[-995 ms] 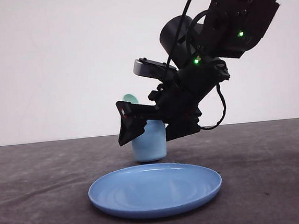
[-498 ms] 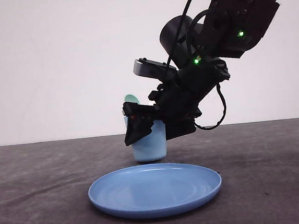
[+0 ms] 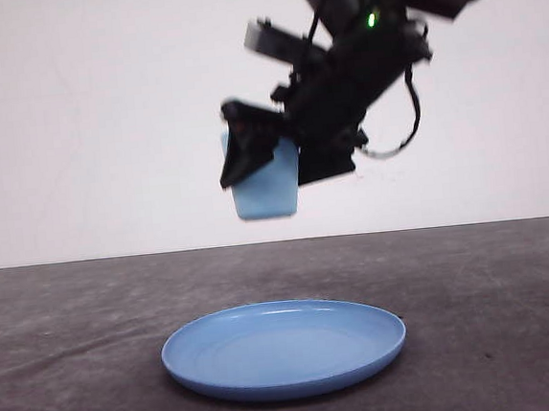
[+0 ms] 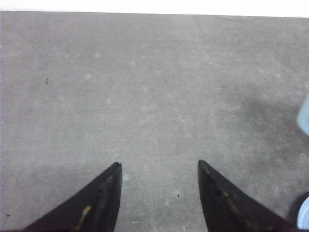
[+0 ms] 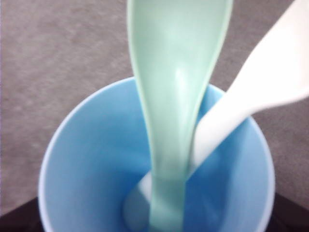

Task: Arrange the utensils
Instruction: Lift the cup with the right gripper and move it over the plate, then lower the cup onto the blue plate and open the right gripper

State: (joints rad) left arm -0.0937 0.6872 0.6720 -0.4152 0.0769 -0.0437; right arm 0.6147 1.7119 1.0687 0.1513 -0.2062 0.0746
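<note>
The gray surface (image 3: 515,319) carries a round blue plate (image 3: 284,347), and the right claw (image 3: 269,167) grips a light blue cup (image 3: 266,192) in the air above the plate. Inside the cup stand a mint-green spoon (image 5: 176,96) and a white fork (image 5: 251,92), handles down. The left claw (image 4: 159,193) is spread apart over bare surface, holding nothing.

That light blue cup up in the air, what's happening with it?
The robot's right hand grips the light blue plastic cup and holds it in the air above the round blue plate. Standing inside the cup are a pale mint-green plastic spoon and a white plastic utensil. The left hand hangs open over the grey table.
</note>
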